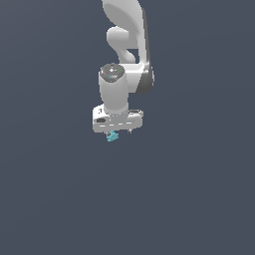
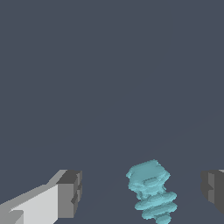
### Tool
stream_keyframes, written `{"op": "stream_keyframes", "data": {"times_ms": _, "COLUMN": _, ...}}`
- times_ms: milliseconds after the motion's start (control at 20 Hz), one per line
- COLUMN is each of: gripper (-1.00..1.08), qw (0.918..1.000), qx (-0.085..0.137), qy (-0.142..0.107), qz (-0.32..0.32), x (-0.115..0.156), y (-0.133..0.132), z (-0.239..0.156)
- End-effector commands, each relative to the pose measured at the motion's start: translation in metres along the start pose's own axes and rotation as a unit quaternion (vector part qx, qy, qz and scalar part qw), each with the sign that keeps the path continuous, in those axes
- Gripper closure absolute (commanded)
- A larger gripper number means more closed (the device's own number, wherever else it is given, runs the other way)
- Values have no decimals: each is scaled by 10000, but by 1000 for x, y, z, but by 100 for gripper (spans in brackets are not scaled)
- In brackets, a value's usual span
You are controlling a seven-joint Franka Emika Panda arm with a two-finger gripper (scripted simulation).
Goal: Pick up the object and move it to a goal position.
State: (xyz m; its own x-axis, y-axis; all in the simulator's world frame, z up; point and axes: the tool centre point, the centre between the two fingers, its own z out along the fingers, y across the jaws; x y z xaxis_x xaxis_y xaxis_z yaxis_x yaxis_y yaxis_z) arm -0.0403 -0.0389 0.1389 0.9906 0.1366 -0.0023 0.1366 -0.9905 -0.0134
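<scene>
The object is a small light cyan, ridged, screw-like lump with a wider hexagonal head. In the wrist view it sits between my two grey fingertips, touching neither and nearer the one at the picture's right edge. My gripper is open, with a wide gap between its jaws. In the exterior view the white gripper points straight down, and the object peeks out just beneath the hand, toward the exterior view's left side of it. Whether the object rests on the ground cannot be told.
A plain dark blue-grey surface fills both views. The white arm reaches in from the top of the exterior view. No goal marker shows.
</scene>
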Motion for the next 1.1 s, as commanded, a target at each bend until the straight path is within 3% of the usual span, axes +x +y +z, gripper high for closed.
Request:
{"op": "stream_keyframes", "data": {"times_ms": 0, "gripper": -92, "qw": 9997, "qx": -15, "qy": 1, "qz": -260, "x": -11, "y": 8, "z": 8}}
{"op": "stream_keyframes", "data": {"times_ms": 550, "gripper": -92, "qw": 9923, "qx": -58, "qy": 1, "qz": -1236, "x": -52, "y": 31, "z": 36}}
{"op": "stream_keyframes", "data": {"times_ms": 1050, "gripper": -92, "qw": 9876, "qx": -68, "qy": 1, "qz": -1565, "x": -67, "y": 37, "z": 45}}
